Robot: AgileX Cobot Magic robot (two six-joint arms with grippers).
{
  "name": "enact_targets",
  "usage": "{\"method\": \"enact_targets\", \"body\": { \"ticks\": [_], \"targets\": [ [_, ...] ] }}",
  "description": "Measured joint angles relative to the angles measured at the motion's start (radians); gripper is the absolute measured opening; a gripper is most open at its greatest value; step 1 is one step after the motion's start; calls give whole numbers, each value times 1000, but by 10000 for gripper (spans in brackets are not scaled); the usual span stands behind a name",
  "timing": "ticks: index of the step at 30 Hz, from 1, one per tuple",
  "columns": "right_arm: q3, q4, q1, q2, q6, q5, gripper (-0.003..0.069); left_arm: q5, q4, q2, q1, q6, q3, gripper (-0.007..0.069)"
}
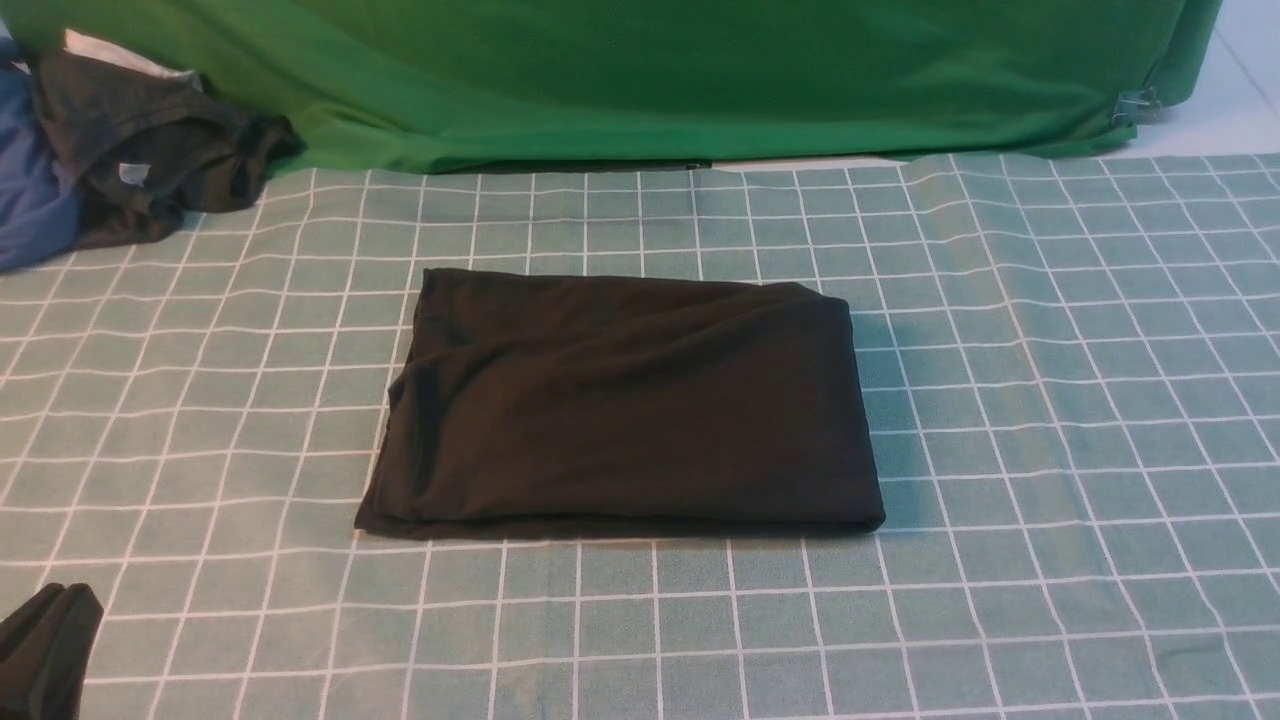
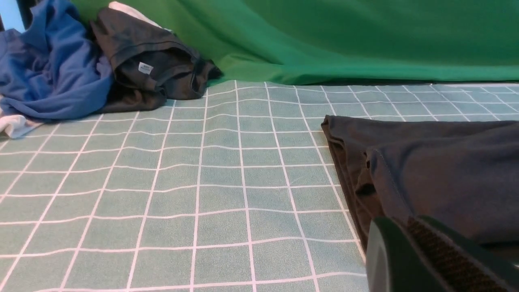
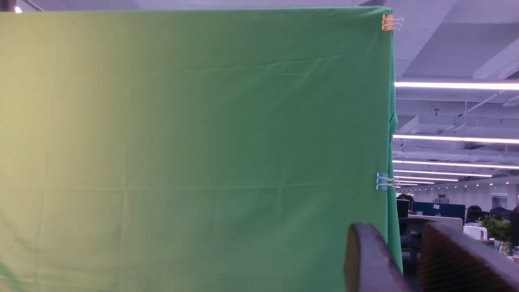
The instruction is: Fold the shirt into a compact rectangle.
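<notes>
one folded shirt (image 1: 625, 400) on checked cloth (image 1: 1050, 400); left tool (image 1: 45, 645) together; right tool (image 3: 409, 259) apart

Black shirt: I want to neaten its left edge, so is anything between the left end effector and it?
Nothing visible: only bare checked cloth lies between the left end effector and the folded shirt.

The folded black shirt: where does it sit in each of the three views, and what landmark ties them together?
Front view: the shirt lies folded in a rectangle at mid-table on the checked cloth.
Left wrist view: the shirt fills the right side, its layered edge facing the camera.
Right wrist view: not in it.
Shared landmark: the green backdrop.
</notes>
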Motion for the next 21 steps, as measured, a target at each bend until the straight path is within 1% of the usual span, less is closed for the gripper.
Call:
{"method": "enact_targets", "body": {
  "ticks": [6, 21],
  "targets": [
    [0, 0, 0, 0, 0, 0, 206, 0, 34, 0, 0, 0, 0, 13],
    [0, 0, 0, -2, -11, 1, 235, 0, 35, 0, 0, 0, 0, 13]
  ]
}}
